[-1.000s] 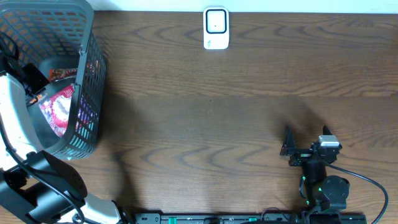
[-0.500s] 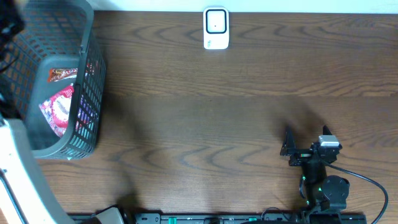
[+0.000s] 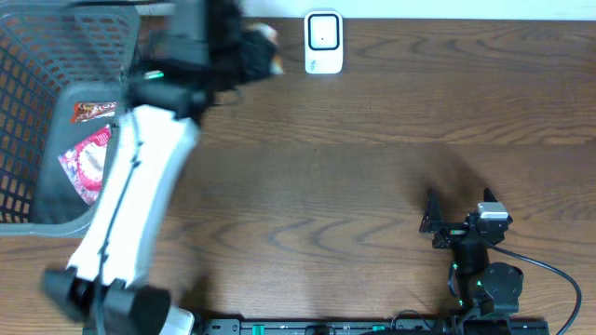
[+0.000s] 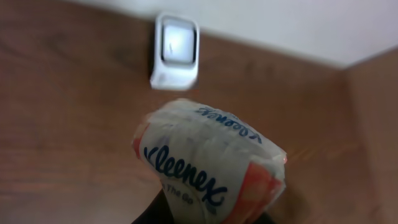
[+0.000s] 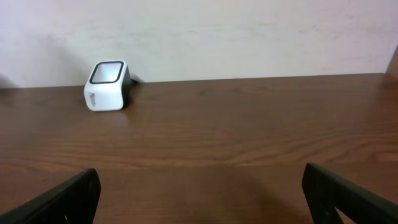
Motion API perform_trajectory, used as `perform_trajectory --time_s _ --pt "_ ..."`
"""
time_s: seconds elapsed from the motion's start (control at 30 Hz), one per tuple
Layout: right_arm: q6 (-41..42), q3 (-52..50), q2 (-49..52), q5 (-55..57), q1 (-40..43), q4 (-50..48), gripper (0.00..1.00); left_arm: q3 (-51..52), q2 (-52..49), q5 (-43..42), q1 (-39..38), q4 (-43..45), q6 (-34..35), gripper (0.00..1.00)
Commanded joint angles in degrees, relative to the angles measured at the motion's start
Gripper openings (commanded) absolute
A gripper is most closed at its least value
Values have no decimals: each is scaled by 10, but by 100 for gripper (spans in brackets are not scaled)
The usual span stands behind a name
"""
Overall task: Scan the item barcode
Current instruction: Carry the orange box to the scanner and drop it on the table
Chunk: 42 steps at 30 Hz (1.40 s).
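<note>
Since left arm [image 3: 140,186] was down at basket [image 3: 19,140] a second ago, big change: arm now out, swung across table [image 3: 372,140], stretched long toward scanner [image 3: 323,42]. Judged: pick done, carry to table under way. Right arm unmoved at front edge, right gripper [image 5: 200,196] spread wide, holding nothing. Other packets [image 3: 88,163] left in basket. At arm's tip, left gripper [image 3: 244,48] clamped on tissue pack [image 4: 211,168]; pack in air just left of scanner, not yet over window; barcode side not visible
</note>
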<state>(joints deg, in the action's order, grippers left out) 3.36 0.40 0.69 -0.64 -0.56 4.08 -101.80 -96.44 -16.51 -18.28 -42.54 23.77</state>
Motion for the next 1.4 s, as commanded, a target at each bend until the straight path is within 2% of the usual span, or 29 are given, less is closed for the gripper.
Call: perform_trajectory --time_s 0.0,0.13,0.2,0.33,0.37,0.4,0.53,0.57,0.8,0.97,1.03,1.17,1.37 --pt "-7 -1 -3 1 -2 2 99 2 -66 57 -59 -3 -8 8" --pt "-7 -1 -3 1 -2 2 99 2 -137 57 -96 -1 -8 8" --pt "-7 -1 -3 1 -2 2 99 2 -170 57 -109 -3 -5 15" --pt "-7 -1 -3 1 -2 2 99 2 -219 56 -130 -8 16 16" --pt "-7 -1 -3 1 -2 2 99 2 -228 56 -135 -7 16 24" --pt "-7 -1 -3 1 -2 2 99 2 -236 56 -141 -7 16 41" --pt "-7 -1 -3 1 -2 2 99 0 -232 56 -151 -4 14 73" --pt "-7 -1 -3 1 -2 2 99 -2 -225 56 -150 -4 14 77" --pt "-7 -1 -3 1 -2 2 99 -31 -125 56 -104 16 9 80" --pt "-7 -1 -3 1 -2 2 99 -40 -12 57 -19 45 -68 80" --pt "-7 -1 -3 1 -2 2 99 -40 35 57 33 51 -89 80" --pt "-7 -1 -3 1 -2 2 99 -40 113 57 174 56 -85 80" --pt "-7 -1 -3 1 -2 2 99 -40 140 57 373 21 -85 80"
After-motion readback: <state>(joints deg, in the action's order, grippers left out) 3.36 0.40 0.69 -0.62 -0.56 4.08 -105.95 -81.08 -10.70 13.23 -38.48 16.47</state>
